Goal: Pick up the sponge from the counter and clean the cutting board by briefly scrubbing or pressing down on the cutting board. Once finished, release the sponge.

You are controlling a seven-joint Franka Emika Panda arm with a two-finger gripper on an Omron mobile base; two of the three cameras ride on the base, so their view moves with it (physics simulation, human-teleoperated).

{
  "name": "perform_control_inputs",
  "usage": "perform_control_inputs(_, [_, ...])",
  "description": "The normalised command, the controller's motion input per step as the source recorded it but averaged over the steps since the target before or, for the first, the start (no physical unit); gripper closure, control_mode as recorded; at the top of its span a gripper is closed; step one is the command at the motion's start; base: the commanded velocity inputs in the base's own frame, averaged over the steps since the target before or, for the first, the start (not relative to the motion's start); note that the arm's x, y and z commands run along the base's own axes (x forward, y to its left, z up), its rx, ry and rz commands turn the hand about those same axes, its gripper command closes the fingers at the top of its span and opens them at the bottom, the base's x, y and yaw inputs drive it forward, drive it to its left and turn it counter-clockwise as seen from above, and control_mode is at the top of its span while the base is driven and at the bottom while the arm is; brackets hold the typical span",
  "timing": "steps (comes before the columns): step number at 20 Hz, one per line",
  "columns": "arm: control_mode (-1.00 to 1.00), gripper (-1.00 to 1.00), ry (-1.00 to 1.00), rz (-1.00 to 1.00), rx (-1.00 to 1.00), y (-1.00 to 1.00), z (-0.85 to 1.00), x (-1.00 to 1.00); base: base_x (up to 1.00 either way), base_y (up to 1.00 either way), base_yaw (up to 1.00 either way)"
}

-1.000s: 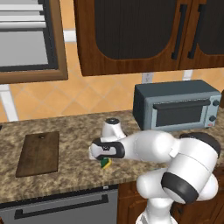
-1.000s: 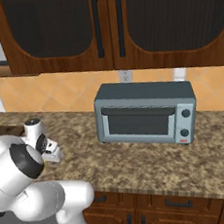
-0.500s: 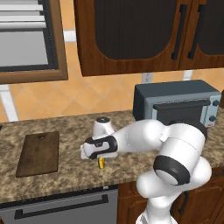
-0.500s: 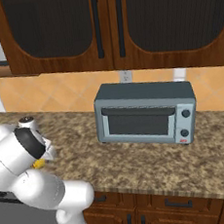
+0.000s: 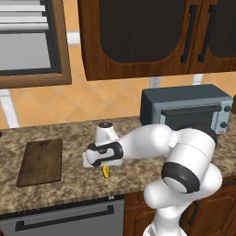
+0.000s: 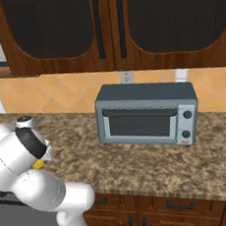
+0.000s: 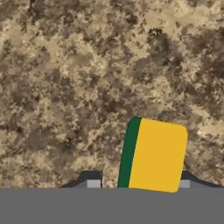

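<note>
The sponge [image 5: 106, 172], yellow with a dark green face, hangs just above the granite counter [image 5: 64, 182], and my gripper [image 5: 104, 167] is shut on it. In the hand view the sponge [image 7: 153, 155] stands on edge between the fingertips [image 7: 93, 183], green side to the left, with bare counter [image 7: 65, 87] beyond it. The dark brown cutting board [image 5: 40, 161] lies flat to the gripper's left, about a hand's width away, its small hole at the far end. From the right base view a yellow bit of sponge [image 6: 38, 164] peeks out beside the arm.
A grey toaster oven [image 5: 184, 108] stands at the back of the counter to the right, also seen as the toaster oven [image 6: 147, 114] in the right base view. Dark wooden cabinets hang above. The counter top runs close below the gripper.
The arm has swung left along the counter, carrying the sponge closer to the cutting board. The board and oven have stayed put.
</note>
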Motion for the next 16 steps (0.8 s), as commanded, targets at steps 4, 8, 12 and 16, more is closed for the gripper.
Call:
perform_control_inputs(4, [-1.0, 1.0, -0.01, -0.07, 0.06, -0.02, 0.12, -0.37, 0.0, 0.0, 0.0])
perform_control_inputs(8, [-1.0, 1.0, -0.06, -0.22, 0.05, 0.29, 0.45, -0.23, 0.0, 0.0, 0.0])
perform_control_inputs(12, [-1.0, 1.0, -0.06, -0.37, 0.0, 0.61, 0.39, -0.02, 0.0, 0.0, 0.0])
perform_control_inputs(16, [-1.0, 1.0, -0.15, -0.43, 0.0, 0.55, 0.32, 0.0, 0.0, 0.0, 0.0])
